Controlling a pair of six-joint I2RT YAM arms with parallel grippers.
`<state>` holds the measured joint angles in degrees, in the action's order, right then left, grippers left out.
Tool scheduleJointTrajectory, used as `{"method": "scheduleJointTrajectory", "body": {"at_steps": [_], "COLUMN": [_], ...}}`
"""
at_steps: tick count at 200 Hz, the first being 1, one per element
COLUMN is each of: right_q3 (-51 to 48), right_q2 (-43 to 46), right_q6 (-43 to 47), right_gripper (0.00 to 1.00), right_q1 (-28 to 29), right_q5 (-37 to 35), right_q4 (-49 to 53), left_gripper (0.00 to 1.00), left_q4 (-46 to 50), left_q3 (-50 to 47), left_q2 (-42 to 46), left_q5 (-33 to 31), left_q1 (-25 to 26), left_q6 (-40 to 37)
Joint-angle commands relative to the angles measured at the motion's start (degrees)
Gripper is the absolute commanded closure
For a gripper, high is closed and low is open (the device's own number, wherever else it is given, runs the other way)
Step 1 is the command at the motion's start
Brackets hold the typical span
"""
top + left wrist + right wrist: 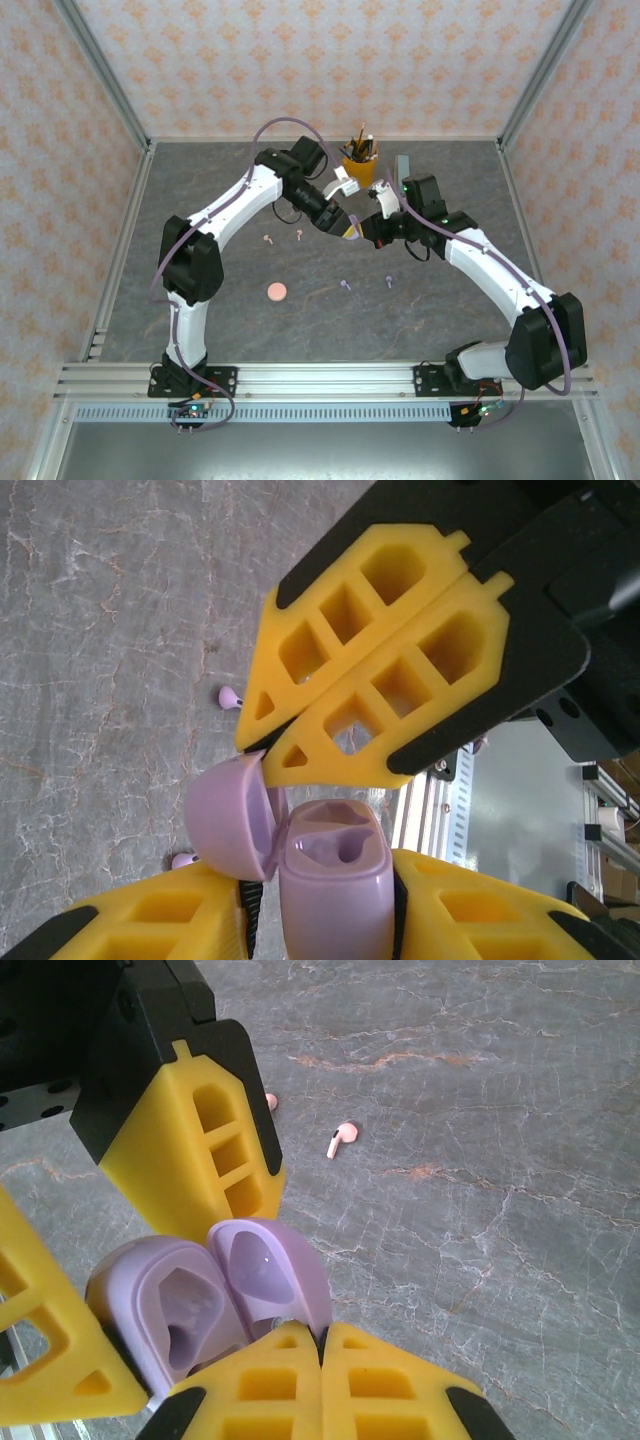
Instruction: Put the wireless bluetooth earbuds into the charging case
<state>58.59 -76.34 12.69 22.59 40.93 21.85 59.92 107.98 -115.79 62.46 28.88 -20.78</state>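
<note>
A lilac charging case (pixel 335 900) is clamped between the yellow fingers of my left gripper (pixel 335 915), and both of its sockets are empty. Its lid (pixel 228 815) is swung open to the left. My right gripper (pixel 322 1338) is shut, and its joined tips press on the lid's edge (pixel 270 1270). Both grippers meet above the table's middle, the left gripper (pixel 347 227) beside the right gripper (pixel 363 232). Two pale pink earbuds (pixel 268 239) (pixel 301 236) and two lilac earbuds (pixel 346 284) (pixel 389 280) lie loose on the table.
A pink round case (pixel 276 291) lies on the grey table toward the front left. A yellow cup with pens (pixel 359 165) stands at the back, just behind the grippers. Patterned walls enclose the table on three sides.
</note>
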Motion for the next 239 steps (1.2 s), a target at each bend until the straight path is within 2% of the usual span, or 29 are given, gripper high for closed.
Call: {"method": "scheduleJointTrajectory", "body": {"at_steps": [1,31,85,133,151,160,184,206,239], "right_q3": [0.2,0.0,-0.1,-0.5,-0.8,-1.0,-2.7,-6.1,-9.3], "right_q2": [-0.1,-0.3,0.1,0.6,1.5,2.4,6.3,11.6,15.7], "right_q6": [-0.2,-0.3,-0.5,-1.6,-3.3,-4.4,-8.3,-12.9,-22.9], "right_gripper": [1.00,1.00,1.00,1.00,0.81,0.71,0.58,0.50,0.48], "right_q1": [0.4,0.4,0.5,0.4,0.4,0.4,0.5,0.4,0.4], "right_q5": [0.7,0.7,0.8,-0.8,-3.0,-4.6,-9.4,-14.3,-24.8], "right_q4": [-2.0,-2.2,-2.4,-2.9,-3.0,-2.5,0.0,1.7,6.2], "left_gripper": [0.62,0.62,0.71,0.93,1.00,1.00,1.00,1.00,1.00], "left_q4": [2.1,2.7,2.1,1.2,-1.1,-2.9,-10.0,-17.2,-33.8], "left_q3": [2.5,2.6,2.9,2.5,1.1,-0.1,-5.2,-10.7,-22.1], "left_q2": [-1.3,-1.4,-2.1,-2.0,-1.3,-0.4,2.9,6.9,14.7], "left_q5": [2.2,2.4,2.4,2.3,1.8,1.5,0.9,-1.3,-8.3], "left_q1": [0.6,0.8,1.0,1.0,0.8,0.6,-0.9,-2.2,-2.3], "left_q6": [-2.0,-2.6,-2.1,-1.7,-0.6,0.2,3.5,6.8,13.6]}}
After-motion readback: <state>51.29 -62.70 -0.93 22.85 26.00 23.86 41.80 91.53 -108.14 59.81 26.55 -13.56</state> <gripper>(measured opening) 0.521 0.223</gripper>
